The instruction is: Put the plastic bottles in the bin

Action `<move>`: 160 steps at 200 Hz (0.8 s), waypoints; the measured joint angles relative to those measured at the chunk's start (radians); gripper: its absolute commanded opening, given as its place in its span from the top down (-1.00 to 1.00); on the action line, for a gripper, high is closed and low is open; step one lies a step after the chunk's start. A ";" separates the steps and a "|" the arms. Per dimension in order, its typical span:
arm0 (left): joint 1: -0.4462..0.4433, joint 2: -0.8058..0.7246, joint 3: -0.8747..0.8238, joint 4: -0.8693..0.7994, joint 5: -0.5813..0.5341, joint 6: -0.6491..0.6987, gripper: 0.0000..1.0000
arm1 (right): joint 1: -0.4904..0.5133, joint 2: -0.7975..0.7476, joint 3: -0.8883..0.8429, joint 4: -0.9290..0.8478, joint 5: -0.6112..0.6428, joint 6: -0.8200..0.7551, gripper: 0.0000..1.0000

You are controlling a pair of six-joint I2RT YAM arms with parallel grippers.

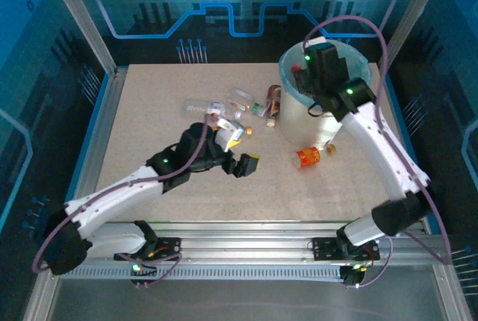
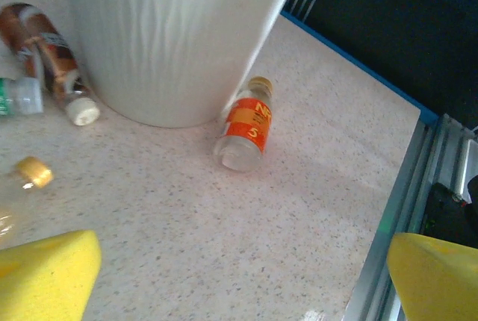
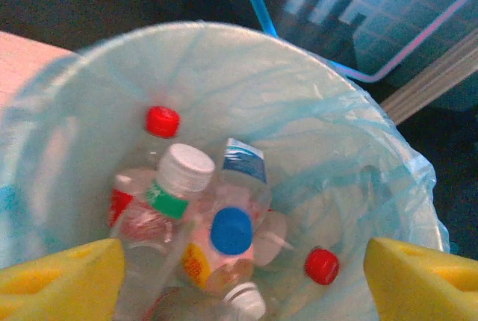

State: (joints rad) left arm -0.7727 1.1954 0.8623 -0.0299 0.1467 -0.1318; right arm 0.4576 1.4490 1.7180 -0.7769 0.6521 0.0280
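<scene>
The bin (image 1: 306, 116), a white bucket with a light blue liner, stands at the back right. My right gripper (image 1: 308, 76) hangs open over its mouth. In the right wrist view its yellow fingers (image 3: 60, 276) stand wide apart above several plastic bottles (image 3: 224, 224) lying inside the bin (image 3: 351, 149). An orange-labelled bottle (image 1: 307, 157) (image 2: 246, 131) lies on the table against the bin's base (image 2: 172, 37). More bottles (image 1: 243, 99) lie left of the bin. My left gripper (image 1: 243, 149) (image 2: 246, 276) is open and empty over the table's middle, well short of the orange bottle.
A brown bottle (image 2: 52, 56), a green-labelled one (image 2: 19, 97) and a gold-capped one (image 2: 30, 175) lie near the bin's left side. The table's metal rail (image 2: 396, 261) runs along the near edge. Bare tabletop (image 1: 172, 209) spreads in front of the left arm.
</scene>
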 measured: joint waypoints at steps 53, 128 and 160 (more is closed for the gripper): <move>-0.161 0.319 0.094 0.107 -0.075 0.055 -0.98 | 0.041 -0.425 -0.245 0.053 -0.190 0.059 -0.71; -0.197 0.674 0.245 0.261 -0.108 0.195 -0.98 | 0.042 -0.636 -0.380 0.047 -0.273 0.058 -0.78; -0.197 0.737 0.296 0.307 -0.111 0.237 -0.98 | 0.042 -0.634 -0.396 0.041 -0.307 0.058 -0.79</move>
State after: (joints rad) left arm -0.9699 1.9327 1.1587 0.2775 0.0360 0.1055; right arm 0.4992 0.8146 1.3220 -0.7357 0.3454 0.0860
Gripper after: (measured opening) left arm 0.989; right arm 0.892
